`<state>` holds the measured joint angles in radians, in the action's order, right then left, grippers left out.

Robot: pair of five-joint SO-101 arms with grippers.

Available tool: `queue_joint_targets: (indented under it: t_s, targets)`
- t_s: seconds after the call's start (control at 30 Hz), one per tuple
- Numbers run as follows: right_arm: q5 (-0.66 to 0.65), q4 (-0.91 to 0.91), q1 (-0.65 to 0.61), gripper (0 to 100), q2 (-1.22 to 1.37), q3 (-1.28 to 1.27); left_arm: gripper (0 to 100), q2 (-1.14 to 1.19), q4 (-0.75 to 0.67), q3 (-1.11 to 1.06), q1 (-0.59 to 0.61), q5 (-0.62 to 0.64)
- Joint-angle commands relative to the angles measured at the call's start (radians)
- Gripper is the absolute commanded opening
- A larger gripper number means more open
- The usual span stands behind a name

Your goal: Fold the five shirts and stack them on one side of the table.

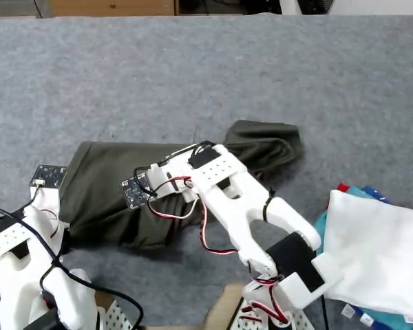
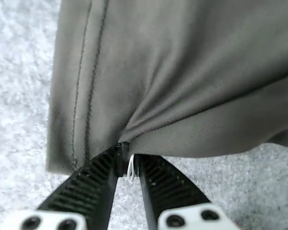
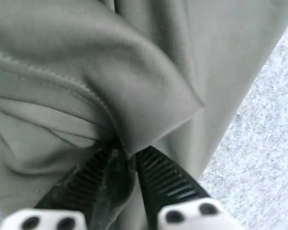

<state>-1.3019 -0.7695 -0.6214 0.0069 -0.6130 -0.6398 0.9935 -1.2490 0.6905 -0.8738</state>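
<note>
The crumpled olive cloth shirt (image 1: 107, 185) lies mid-table on the grey felt tabletop (image 1: 193, 69); the white-topped stack of folded shirts (image 1: 378, 254) sits right of it, at the near edge.

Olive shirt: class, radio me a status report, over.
Left gripper shut on edge of olive shirt. Right gripper shut on a fold. Shirt bunched, unfinished. Folded stack apart, nothing blocking.

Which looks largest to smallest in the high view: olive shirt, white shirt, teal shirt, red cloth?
1. olive shirt
2. white shirt, cut off at the frame edge
3. teal shirt
4. red cloth
The last two show only slivers under the white one, so their real size is unsure.
</note>
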Motion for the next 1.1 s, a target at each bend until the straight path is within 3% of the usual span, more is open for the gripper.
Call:
queue_joint_targets:
  t_s: [0.0, 0.23, 0.43, 0.63, 0.93, 1.07]
  targets:
    - [0.012, 0.023, 0.015, 1.4, -0.008, 0.051, 2, -0.008, -0.031, 0.006, 0.008, 0.002]
    - [0.014, 0.008, 0.025, 18.1, -0.11, 0.056, 2, -0.008, -0.031, 0.006, 0.008, 0.002]
    - [0.074, -0.097, 0.002, 18.0, -0.208, -0.027, 2, -0.008, -0.031, 0.006, 0.008, 0.002]
    - [0.216, -0.02, -0.035, 18.0, -0.205, -0.116, 2, -0.008, -0.031, 0.006, 0.008, 0.002]
    - [0.262, 0.011, -0.03, 17.8, -0.067, -0.019, 2, -0.008, -0.031, 0.005, 0.006, 0.002]
    - [0.315, 0.006, -0.035, 9.2, -0.024, 0.044, 2, -0.008, -0.031, 0.005, 0.008, 0.002]
